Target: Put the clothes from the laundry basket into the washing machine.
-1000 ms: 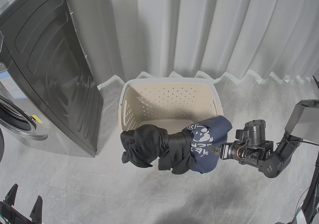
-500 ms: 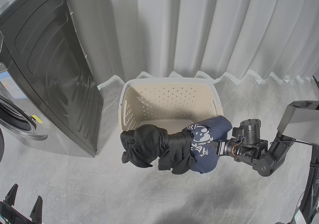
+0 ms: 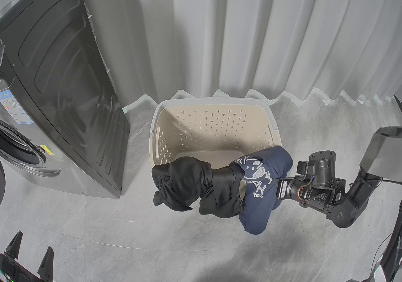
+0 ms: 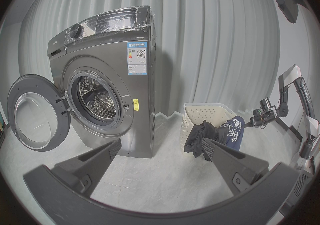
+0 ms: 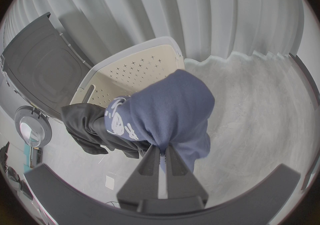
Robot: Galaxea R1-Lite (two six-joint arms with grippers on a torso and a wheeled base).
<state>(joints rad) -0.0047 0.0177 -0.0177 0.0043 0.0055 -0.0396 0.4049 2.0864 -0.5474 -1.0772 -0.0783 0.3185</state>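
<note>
Right fingers (image 5: 149,165) pinched on navy garment (image 3: 260,195), fold just ahead of tips. Lift high, clear basket (image 3: 209,101) rim; black garment (image 3: 188,182) beyond may drag. Left fingers (image 4: 95,160) wide.

My right end effector (image 5: 162,154) pinches the navy garment (image 3: 260,186). From the head view its fingertips are buried in the cloth. That garment and the black garment (image 3: 186,182) cover the near rim of the laundry basket (image 3: 213,102), so I cannot tell how much of either hangs inside. The head view's left edge cuts off the washing machine (image 3: 58,78), leaving a sliver of its drum opening. My left end effector (image 3: 31,253) is cropped at the lower corner, with just two fingertips in frame.
</note>
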